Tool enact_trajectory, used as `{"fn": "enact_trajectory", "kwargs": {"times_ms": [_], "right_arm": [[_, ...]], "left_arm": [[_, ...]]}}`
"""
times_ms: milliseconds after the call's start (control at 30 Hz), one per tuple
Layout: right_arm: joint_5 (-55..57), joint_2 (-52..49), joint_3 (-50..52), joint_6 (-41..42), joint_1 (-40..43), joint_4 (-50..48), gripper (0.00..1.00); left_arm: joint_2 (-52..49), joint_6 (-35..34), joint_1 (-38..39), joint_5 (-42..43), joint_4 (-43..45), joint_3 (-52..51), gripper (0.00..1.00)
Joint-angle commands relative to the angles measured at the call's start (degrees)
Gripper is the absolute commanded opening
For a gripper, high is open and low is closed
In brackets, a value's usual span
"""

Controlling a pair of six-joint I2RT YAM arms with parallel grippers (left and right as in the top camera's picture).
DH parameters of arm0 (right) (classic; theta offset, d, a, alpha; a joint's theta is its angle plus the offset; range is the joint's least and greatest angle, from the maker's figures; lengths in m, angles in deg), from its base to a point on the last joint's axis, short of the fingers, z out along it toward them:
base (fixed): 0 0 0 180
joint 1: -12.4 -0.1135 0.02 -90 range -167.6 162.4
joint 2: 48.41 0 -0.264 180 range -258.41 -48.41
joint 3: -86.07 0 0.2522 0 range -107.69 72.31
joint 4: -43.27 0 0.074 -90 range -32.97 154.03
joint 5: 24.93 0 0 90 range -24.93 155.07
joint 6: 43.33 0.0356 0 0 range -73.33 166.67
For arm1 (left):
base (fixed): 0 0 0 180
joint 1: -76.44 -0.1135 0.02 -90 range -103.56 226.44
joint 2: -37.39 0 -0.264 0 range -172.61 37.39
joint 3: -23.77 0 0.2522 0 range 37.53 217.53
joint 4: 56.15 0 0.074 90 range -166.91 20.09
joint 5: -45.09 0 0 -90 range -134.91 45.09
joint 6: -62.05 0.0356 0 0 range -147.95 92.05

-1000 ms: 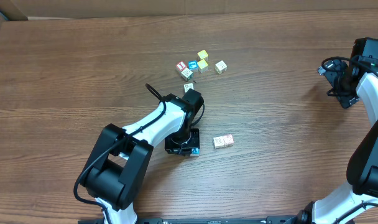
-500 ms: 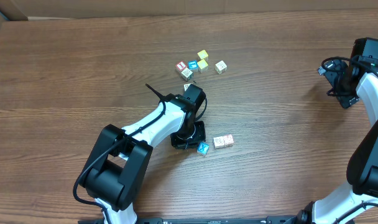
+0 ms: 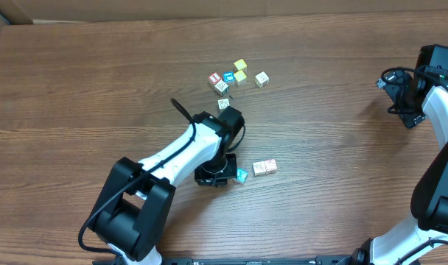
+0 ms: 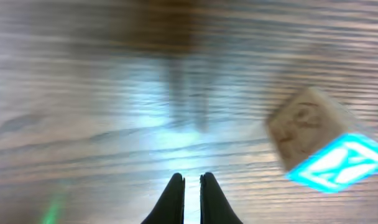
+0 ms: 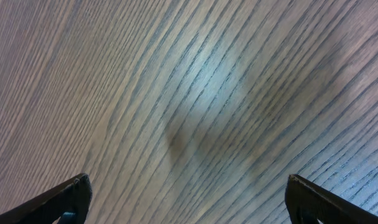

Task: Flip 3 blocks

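A wooden block with a teal-blue X face (image 3: 242,175) lies tilted on the table. In the left wrist view this teal block (image 4: 326,146) is blurred, to the right of my fingers and apart from them. My left gripper (image 3: 218,174) (image 4: 191,180) hangs just left of it, shut with nothing between its fingers. Two pale blocks with red marks (image 3: 264,168) sit side by side just right of the teal one. My right gripper (image 3: 402,94) (image 5: 188,182) is far off at the right edge, open over bare wood.
A cluster of small cubes lies at the back: a red-topped one (image 3: 215,78), a blue one (image 3: 228,77), two yellow ones (image 3: 240,70), and pale ones (image 3: 261,79) (image 3: 222,87). One more pale cube (image 3: 223,104) sits by the left arm's wrist.
The teal block came out from under my left gripper and now lies to its right. The left gripper swung right, then drew back left. The right arm has not moved.
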Motion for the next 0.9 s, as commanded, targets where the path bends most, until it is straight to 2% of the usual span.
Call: {"fn": "enact_trajectory", "kwargs": {"times_ms": [0,600,867], "right_arm": [[0.07,2.08,-1.29,0.2,0.11,-0.15,1.0],[0.04,2.08,-1.29,0.2,0.11,-0.15,1.0],[0.07,2.08,-1.29,0.2,0.11,-0.15,1.0]], "left_arm": [[1.22,0.68,1.92,2.86,3.04,-1.49,0.04],[1.2,-5.09,2.47,5.62,12.61,-5.35,0.04],[1.22,-5.51,2.32,5.29,15.37,-5.35,0.04]]}}
